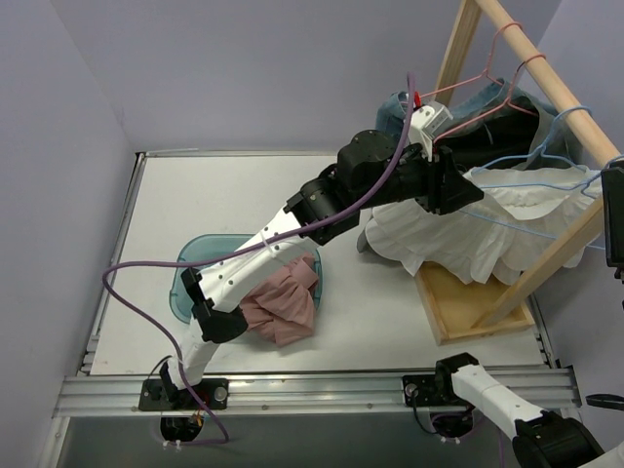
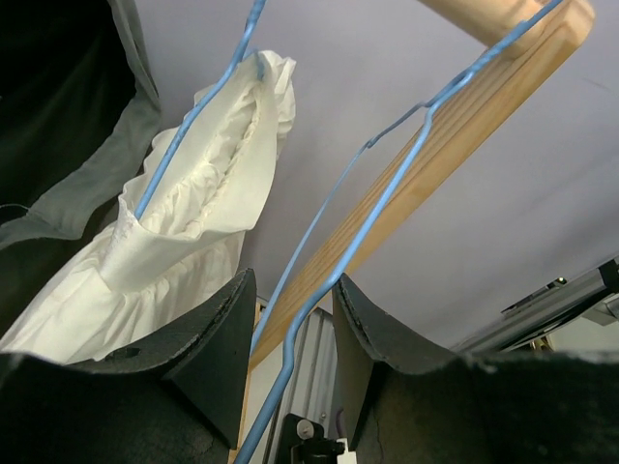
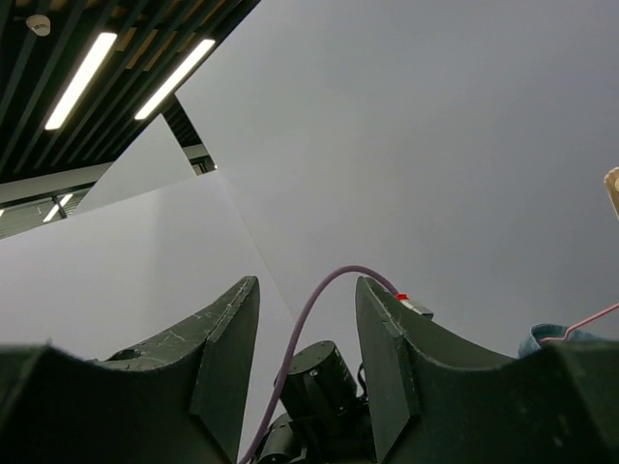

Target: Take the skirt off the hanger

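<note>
Left gripper (image 2: pixel 293 280) was up at the rack, jaws partly apart. One wire of the blue hanger (image 2: pixel 397 129) ran straight through the gap between the fingers (image 2: pixel 218 338). The gap was wider than the wire, so no clamp was visible; I cannot tell whether either pad touched the wire.

The white skirt (image 2: pixel 189 222) hung on that hanger, its gathered waistband threaded on the other wire. In the wrist view it sat just past the left-hand finger, up and to that side, outside the jaws. From above, its folds spread below and on both sides of the gripper. The slanting wooden leg of the rack carrying the hanger crossed directly beyond the fingertips. A dark garment (image 1: pixel 492 136) hung just behind the gripper on the same rack.

Right gripper (image 3: pixel 308 282) was held well apart from the skirt and pointed back toward the left arm. Its jaws were partly open with nothing between them.

Containers:
- The teal bin (image 1: pixel 185 283) sat well back from the left gripper, under that arm's lower link. A crumpled pink cloth (image 1: pixel 283 304) lay in it, spilling over the near rim.
- The shallow wooden base tray (image 1: pixel 463 310) sat below the left gripper. The rack's leg stood in it, and the skirt hem overhung its far edge.
</note>
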Available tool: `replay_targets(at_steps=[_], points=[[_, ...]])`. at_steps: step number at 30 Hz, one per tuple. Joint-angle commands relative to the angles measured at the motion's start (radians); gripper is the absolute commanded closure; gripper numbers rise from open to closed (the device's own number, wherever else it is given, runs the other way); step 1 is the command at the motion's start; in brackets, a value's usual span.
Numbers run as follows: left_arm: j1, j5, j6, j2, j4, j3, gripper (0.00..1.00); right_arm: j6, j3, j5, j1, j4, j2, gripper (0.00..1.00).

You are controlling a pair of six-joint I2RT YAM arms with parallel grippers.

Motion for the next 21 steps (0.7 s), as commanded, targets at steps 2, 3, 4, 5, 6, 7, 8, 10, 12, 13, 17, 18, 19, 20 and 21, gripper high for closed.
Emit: replay_targets(at_steps=[2,3,4,5,6,7,8,10,12,13,17,18,19,20,21], points=[[-0.006,0.005,-0.002,-0.002,0.016,0.029,0.98,-0.024,0.008,0.016,0.009,0.026,0.001,0.60],[-0.008,0.005,-0.002,-0.002,0.019,0.020,0.98,-0.027,0.006,0.020,0.009,0.023,-0.002,0.59],[-0.009,0.005,-0.002,-0.002,0.019,0.017,0.98,-0.029,0.005,0.020,0.010,0.021,-0.003,0.60],[-0.011,0.010,0.000,0.001,0.017,0.015,0.98,-0.031,0.005,0.022,0.009,0.020,-0.003,0.60],[-0.011,0.010,0.001,0.001,0.005,0.015,0.98,-0.034,0.006,0.023,0.009,0.015,-0.005,0.60],[-0.011,0.010,0.004,-0.001,-0.003,0.003,0.98,-0.035,0.008,0.023,0.010,0.013,-0.003,0.60],[-0.011,0.008,0.010,-0.019,-0.004,-0.012,0.98,-0.037,0.009,0.026,0.010,0.012,-0.003,0.59],[-0.012,0.007,0.021,-0.054,0.013,-0.104,0.82,-0.041,0.011,0.037,0.012,0.004,-0.006,0.59],[-0.012,0.001,0.059,-0.123,0.036,-0.173,0.66,-0.046,0.012,0.046,0.015,-0.009,-0.008,0.57],[-0.011,0.005,0.087,-0.145,0.045,-0.233,0.59,-0.050,0.009,0.055,0.016,-0.017,-0.008,0.54],[-0.012,0.076,0.162,-0.241,0.108,-0.348,0.41,-0.063,-0.006,0.072,0.018,-0.060,-0.002,0.36],[-0.012,0.094,0.173,-0.255,0.123,-0.371,0.39,-0.063,-0.011,0.074,0.018,-0.072,0.001,0.34],[-0.012,0.116,0.182,-0.269,0.140,-0.397,0.39,-0.064,-0.014,0.075,0.018,-0.077,0.003,0.31],[-0.012,0.131,0.196,-0.298,0.173,-0.455,0.38,-0.064,-0.026,0.082,0.018,-0.079,0.005,0.26],[-0.012,0.137,0.210,-0.315,0.189,-0.482,0.36,-0.064,-0.032,0.085,0.019,-0.083,0.002,0.25]])
